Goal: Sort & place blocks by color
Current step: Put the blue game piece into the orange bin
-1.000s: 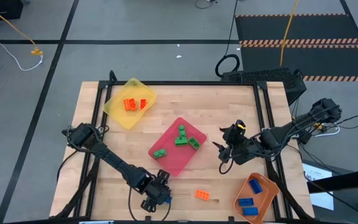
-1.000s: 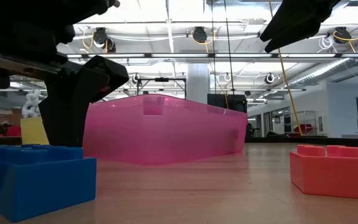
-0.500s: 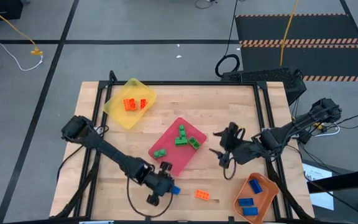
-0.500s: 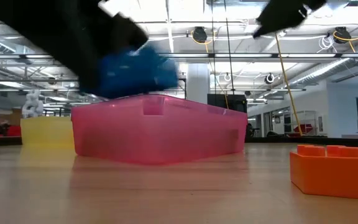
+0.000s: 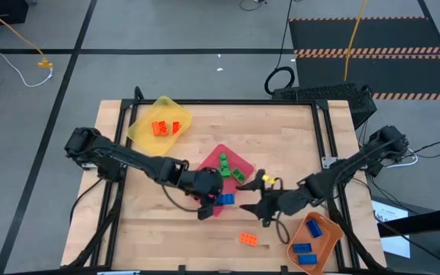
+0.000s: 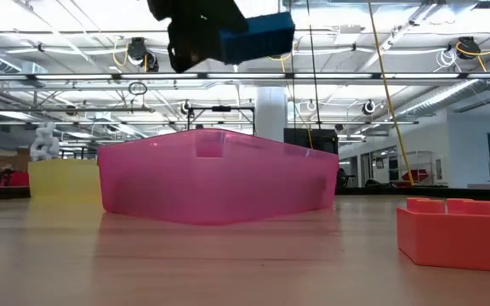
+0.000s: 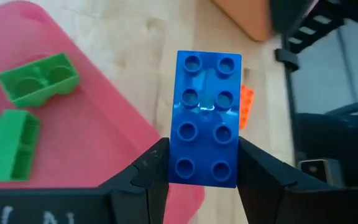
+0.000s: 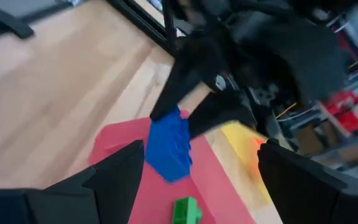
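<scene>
My left gripper (image 5: pixel 214 197) is shut on a blue studded brick (image 5: pixel 224 199) and hangs over the near edge of the pink-red tray (image 5: pixel 207 187), which holds green bricks (image 5: pixel 224 169). In the low view the brick (image 6: pixel 258 38) rides high above the tray (image 6: pixel 219 178). My right gripper (image 5: pixel 249 197) is open just right of the brick, its fingers pointing at it and spread wide in the right wrist view (image 8: pixel 197 186). An orange brick (image 5: pixel 248 239) lies flat on the table near the near edge. My left gripper pinches the blue brick at its near end (image 7: pixel 205 169), one finger (image 7: pixel 151 174) on each long side. The fingers reach in from the table's left, slanting downward, and the rest of the brick juts out beyond them. The brick is lifted clear, studs toward the wrist camera.
A yellow tray (image 5: pixel 159 126) with orange bricks (image 5: pixel 165 127) sits at the far left. An orange tray (image 5: pixel 315 241) with blue bricks (image 5: pixel 305 250) sits at the near right corner. Bare wood lies along the far edge and the near left.
My left gripper has lifted the blue brick off the table by the near edge and carried it up and toward the far right, over the pink-red tray's near edge. My right gripper has moved left and toward the near edge, closing on the brick.
</scene>
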You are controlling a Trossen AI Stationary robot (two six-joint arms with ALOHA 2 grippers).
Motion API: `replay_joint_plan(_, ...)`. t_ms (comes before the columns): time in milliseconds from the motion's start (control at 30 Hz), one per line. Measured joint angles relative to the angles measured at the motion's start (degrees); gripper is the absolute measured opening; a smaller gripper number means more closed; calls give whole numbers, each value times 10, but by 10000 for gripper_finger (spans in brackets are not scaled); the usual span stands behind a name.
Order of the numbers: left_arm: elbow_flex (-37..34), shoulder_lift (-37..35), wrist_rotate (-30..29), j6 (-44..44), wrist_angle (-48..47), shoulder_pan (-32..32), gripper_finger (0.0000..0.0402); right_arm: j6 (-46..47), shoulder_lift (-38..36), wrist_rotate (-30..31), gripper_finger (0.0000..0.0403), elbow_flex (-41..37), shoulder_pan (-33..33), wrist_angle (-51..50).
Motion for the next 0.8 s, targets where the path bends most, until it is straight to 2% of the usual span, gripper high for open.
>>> replay_joint_plan(100,0,-2,35,-9,7,6,146,-40,35,1,297,0,-6,45)
replay_joint_plan(233,0,-1,47,-19,-3,6,146,-66,64,-1,297,0,-8,78)
replay_joint_plan(467,0,-1,48,-25,-19,12,152,-55,70,-15,297,0,-3,85)
replay_joint_plan(800,0,1,69,-18,20,23,153,-48,80,-17,297,0,0,95)
